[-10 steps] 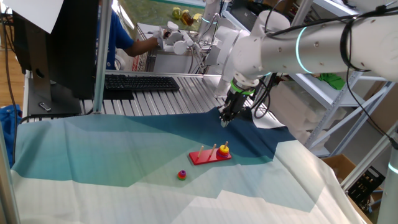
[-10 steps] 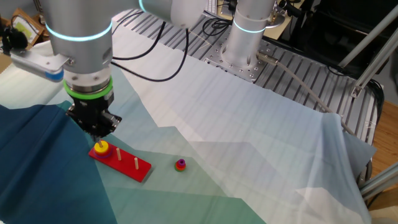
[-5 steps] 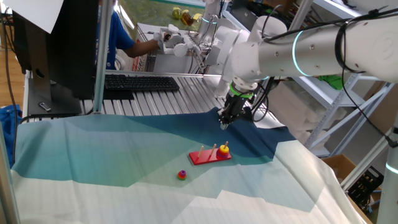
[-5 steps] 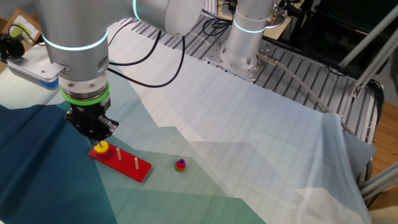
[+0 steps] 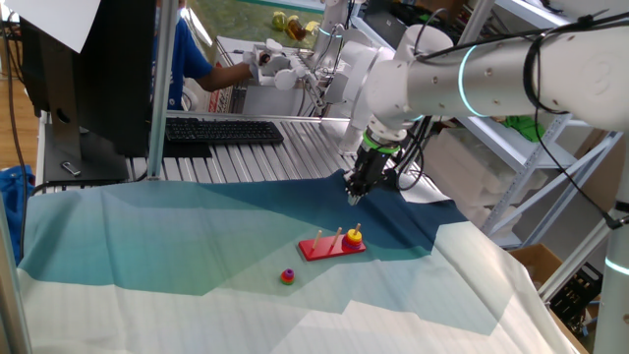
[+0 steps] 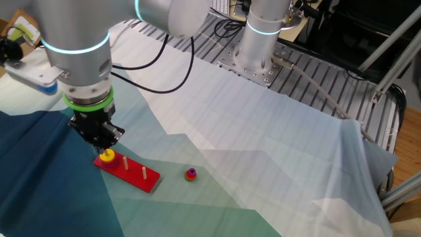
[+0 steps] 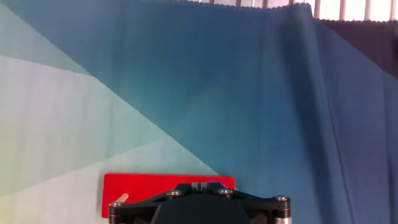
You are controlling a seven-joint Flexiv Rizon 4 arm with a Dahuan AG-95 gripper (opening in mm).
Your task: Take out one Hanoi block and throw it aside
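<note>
The yellow Hanoi block sits on the end peg of the red peg base. Both also show in the other fixed view: the block and the base. My gripper hangs just above and behind that end of the base, fingers together and empty; it also shows in the other fixed view. In the hand view the closed fingertips point over the red base. A bare peg shows there, and the yellow block is hidden behind the hand.
A small red-magenta rounded piece lies on the cloth in front of the base, also in the other fixed view. A keyboard and a monitor stand at the back. A person works behind the table.
My gripper has moved slightly down and stayed shut. The block and the base have not moved.
</note>
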